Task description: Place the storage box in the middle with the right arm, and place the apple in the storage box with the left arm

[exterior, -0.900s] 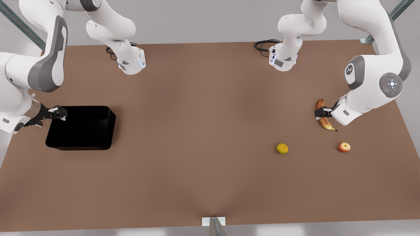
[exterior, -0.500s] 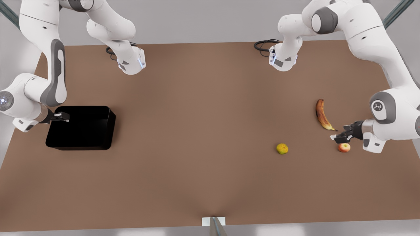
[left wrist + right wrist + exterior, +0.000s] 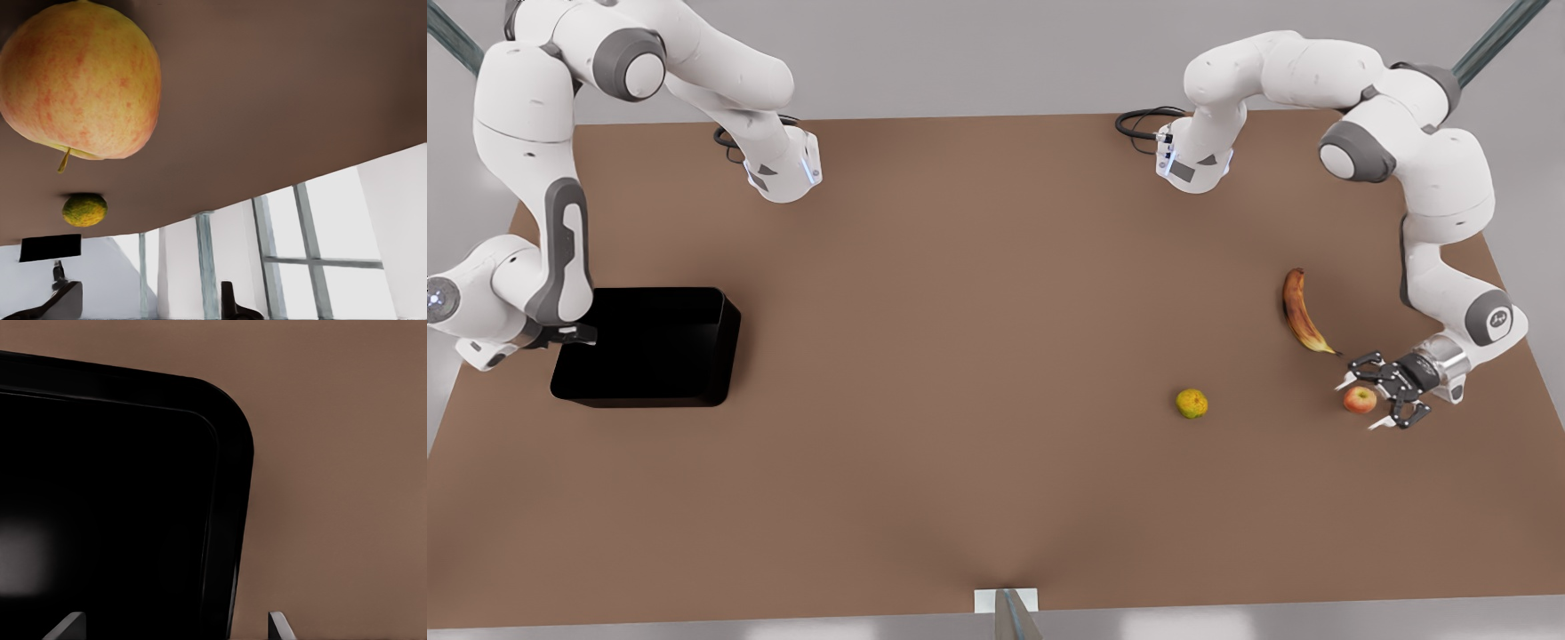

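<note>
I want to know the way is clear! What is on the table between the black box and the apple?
In the front view, the yellow-green fruit sits near that line, close to the apple. Otherwise only bare table lies between it and the box.

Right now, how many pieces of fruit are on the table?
3. The banana lies toward the front view's right. The apple sits just below it, between the left gripper's open fingers. The yellow-green fruit is further toward the middle.

1. Brown table [image 3: 978,373] under everything.
2. Browned banana [image 3: 1300,311] lying flat near the front view's right edge.
3. Yellow-green round fruit [image 3: 1192,404] lying alone, apart from the banana.
</note>
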Controlling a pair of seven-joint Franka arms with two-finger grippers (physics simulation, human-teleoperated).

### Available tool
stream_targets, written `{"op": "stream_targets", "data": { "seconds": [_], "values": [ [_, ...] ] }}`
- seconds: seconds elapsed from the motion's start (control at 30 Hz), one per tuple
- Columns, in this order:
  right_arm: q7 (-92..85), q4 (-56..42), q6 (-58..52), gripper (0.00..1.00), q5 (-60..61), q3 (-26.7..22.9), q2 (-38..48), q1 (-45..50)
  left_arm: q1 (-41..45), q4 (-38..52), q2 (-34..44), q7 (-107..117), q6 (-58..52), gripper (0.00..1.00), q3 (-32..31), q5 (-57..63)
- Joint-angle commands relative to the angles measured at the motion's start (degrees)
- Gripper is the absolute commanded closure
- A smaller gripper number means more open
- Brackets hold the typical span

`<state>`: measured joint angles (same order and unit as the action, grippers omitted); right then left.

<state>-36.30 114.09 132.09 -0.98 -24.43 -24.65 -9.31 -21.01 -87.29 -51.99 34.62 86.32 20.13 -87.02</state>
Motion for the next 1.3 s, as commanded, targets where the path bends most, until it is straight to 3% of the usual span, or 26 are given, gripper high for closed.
{"op": "stream_targets", "data": {
  "seconds": [0.0, 0.27, 0.3, 0.37, 0.43, 0.57, 0.73, 1.1, 1.27],
  "values": [
    [0.00, -0.10, 0.01, 0.00, 0.01, 0.00, -0.14, 0.00, -0.43, 0.02, -0.12, 0.01, -0.01, 0.00, -0.01, -6.40],
    [-0.26, -0.28, 2.21, 0.00, 0.71, 0.00, -3.48, -1.59, -1.57, 1.42, -4.08, -0.70, -7.39, 0.00, 0.26, -5.09],
    [-0.26, -0.28, 2.12, 0.04, 0.63, 0.08, -3.48, -1.41, -1.57, 1.42, -4.08, -0.70, -7.57, 0.00, 0.34, -4.91],
    [-0.35, -0.28, 2.03, 0.37, 0.27, 0.08, -3.39, -1.23, -1.57, 1.42, -4.17, -0.70, -9.41, 0.00, 0.35, -3.68],
    [-2.11, -0.45, 2.03, 0.57, 0.19, 0.08, -3.48, -1.23, -1.57, 2.83, -4.17, -1.05, -9.68, 0.00, 0.43, -1.05],
    [-3.16, -0.54, 2.03, 0.64, 0.19, 0.08, -3.83, -1.15, -1.57, 8.10, -3.20, -2.01, -8.71, 0.00, 0.52, 6.43],
    [-3.16, -0.72, 2.03, 0.75, -0.16, 0.08, -4.44, -1.06, -1.31, 8.01, -3.29, -1.84, -3.79, 0.00, 0.17, 10.47],
    [-3.34, -1.51, 1.15, 0.79, -1.66, 0.79, -4.71, -0.80, -1.05, 7.49, -3.82, -1.93, -0.36, 0.00, -1.06, 14.51],
    [-4.31, -5.72, -6.14, 0.79, -1.66, 1.14, -4.27, 0.44, -1.05, 7.40, -4.17, -3.16, -0.80, 0.00, -0.89, 16.27]
  ]
}}
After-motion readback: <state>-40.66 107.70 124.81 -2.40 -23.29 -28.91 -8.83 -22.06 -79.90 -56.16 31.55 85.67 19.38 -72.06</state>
